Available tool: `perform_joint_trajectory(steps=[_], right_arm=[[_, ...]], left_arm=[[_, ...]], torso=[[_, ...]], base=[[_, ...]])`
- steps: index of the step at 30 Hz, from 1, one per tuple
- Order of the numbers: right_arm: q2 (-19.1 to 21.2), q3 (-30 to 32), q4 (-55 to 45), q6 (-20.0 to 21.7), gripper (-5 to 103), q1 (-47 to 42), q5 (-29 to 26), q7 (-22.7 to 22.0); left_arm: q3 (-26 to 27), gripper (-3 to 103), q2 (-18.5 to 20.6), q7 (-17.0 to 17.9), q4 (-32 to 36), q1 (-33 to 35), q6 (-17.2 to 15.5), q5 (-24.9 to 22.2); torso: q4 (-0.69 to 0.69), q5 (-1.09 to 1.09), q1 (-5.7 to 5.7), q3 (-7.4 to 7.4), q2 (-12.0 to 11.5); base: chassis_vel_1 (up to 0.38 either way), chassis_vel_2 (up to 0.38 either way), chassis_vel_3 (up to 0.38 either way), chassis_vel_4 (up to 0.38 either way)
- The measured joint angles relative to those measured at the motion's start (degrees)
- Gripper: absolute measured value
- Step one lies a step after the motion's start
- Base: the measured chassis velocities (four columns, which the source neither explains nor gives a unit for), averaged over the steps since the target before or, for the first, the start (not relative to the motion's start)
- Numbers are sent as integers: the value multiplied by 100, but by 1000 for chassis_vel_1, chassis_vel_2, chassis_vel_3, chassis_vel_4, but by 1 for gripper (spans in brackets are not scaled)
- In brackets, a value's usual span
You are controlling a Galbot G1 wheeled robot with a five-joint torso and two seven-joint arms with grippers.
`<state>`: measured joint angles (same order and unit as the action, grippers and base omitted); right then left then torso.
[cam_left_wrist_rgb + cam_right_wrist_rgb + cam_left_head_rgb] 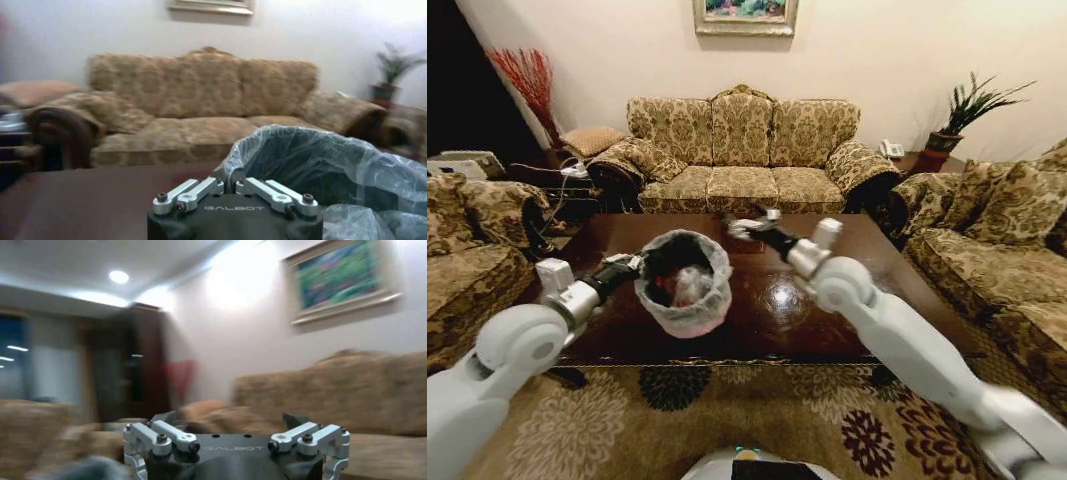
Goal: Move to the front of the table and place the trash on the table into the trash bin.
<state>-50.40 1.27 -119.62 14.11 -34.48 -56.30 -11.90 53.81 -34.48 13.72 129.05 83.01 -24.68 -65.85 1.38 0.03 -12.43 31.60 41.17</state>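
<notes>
The trash bin [684,283], black with a whitish-pink liner, is over the near left part of the dark glossy table [777,300]. My left gripper [639,266] is shut on its left rim; in the left wrist view the left gripper [233,184] pinches the liner edge of the bin [320,165]. Inside the bin lie pieces of trash: a red piece [659,285] and a pinkish-white lump [693,286]. My right gripper [749,224] hangs open above the table just beyond the bin's far right rim. In the right wrist view the right gripper [232,421] has nothing between its fingers.
A patterned sofa [742,150] stands behind the table, with armchairs at left [467,250] and right [997,240]. A potted plant [957,115] sits at the back right. A floral rug [697,420] covers the floor before the table.
</notes>
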Motion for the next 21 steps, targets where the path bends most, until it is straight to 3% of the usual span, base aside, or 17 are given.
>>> perform_joint_trajectory(steps=[6, 9, 15, 21], right_arm=[[194, 870, -427, -8, 100, -835, 128, -221], [30, 1201, -531, -31, 100, -1189, 141, -321], [-218, 1279, -553, -66, 100, -1410, 204, -377], [-366, 1270, -580, -143, 100, -1676, 409, -347]], left_arm=[[712, 3, -609, 353, 22, 209, -55, -154], [1510, 3, -1097, 351, 238, 815, -13, -99], [2136, 3, -1534, 206, 448, 1434, 114, -16], [2505, 3, -2419, 175, 634, 1518, 313, 486]], torso=[[0, -3, 0, -1, 0], [4, -2, 0, -1, 0], [6, -2, -1, 0, 0], [1, -5, 3, -2, 1]], base=[[0, 0, 0, 0], [0, 0, 0, 0], [93, -70, -61, 92], [169, -179, -190, 169]])
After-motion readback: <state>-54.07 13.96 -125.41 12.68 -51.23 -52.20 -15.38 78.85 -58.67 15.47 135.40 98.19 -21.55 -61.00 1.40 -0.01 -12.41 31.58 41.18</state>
